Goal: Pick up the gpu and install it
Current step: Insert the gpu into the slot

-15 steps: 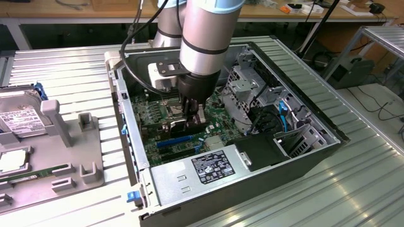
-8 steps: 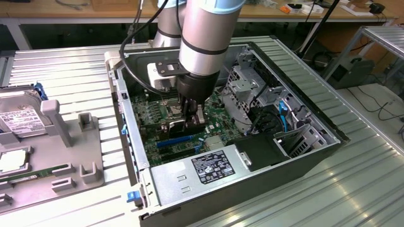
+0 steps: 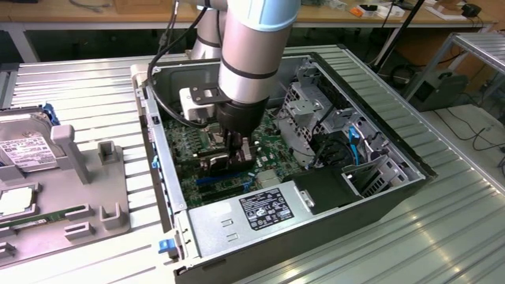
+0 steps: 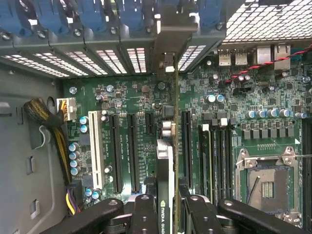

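Black case (image 3: 371, 195): motherboard (image 4: 122, 97) inside, fingers (image 4: 145, 214) gripping gpu (image 4: 168, 165)

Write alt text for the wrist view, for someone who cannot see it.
A robot claw holds a thin graphics card edge-on above a green motherboard inside an open computer case. Long black expansion slots and an empty processor socket lie below it.

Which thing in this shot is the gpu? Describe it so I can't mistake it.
Find the open computer case and the green motherboard in it. The gripper is above the board, clamped on the gpu: a thin card seen edge-on, standing upright among the long black slots, unlike everything fixed flat to the board.
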Controlling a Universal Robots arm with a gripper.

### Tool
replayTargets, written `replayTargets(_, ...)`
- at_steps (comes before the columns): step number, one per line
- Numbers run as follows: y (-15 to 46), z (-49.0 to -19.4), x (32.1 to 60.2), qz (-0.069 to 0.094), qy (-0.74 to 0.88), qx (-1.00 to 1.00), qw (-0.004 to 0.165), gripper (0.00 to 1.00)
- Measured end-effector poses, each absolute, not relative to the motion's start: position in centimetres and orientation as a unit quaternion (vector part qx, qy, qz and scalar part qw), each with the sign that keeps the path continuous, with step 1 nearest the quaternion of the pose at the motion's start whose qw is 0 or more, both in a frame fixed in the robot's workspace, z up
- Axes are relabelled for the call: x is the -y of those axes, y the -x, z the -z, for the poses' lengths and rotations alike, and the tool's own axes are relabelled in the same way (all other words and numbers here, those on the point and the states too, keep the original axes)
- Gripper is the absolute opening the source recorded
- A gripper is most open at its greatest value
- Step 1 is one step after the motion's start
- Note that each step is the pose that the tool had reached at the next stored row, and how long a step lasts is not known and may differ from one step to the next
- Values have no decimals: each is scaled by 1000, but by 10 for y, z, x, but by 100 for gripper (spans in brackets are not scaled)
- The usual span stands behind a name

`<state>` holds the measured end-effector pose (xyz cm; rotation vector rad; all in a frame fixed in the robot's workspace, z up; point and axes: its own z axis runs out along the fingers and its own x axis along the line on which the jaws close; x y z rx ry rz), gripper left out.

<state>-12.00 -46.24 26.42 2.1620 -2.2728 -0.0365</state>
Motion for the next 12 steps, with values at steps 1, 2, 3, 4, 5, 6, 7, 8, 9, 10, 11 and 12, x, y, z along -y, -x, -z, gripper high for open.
replayTargets(1, 120, -264, 462, 12, -689, 725, 3, 27)
replayTargets(2, 120, -264, 462, 12, -689, 725, 3, 27)
replayTargets(3, 120, -264, 462, 12, -689, 725, 2, 27)
replayTargets(4, 120, -263, 462, 12, -689, 725, 2, 27)
replayTargets(5, 120, -262, 462, 12, -689, 725, 2, 27)
replayTargets(6, 120, -261, 462, 12, -689, 725, 2, 27)
replayTargets(7, 120, -260, 462, 12, -689, 725, 2, 27)
replayTargets(8, 120, -260, 462, 12, -689, 725, 3, 27)
replayTargets(9, 121, -260, 462, 12, -689, 725, 2, 27)
replayTargets(10, 121, -260, 462, 12, -689, 725, 2, 27)
replayTargets(11, 121, -260, 462, 12, -690, 724, 2, 27)
replayTargets(12, 121, -260, 462, 12, -691, 723, 2, 27)
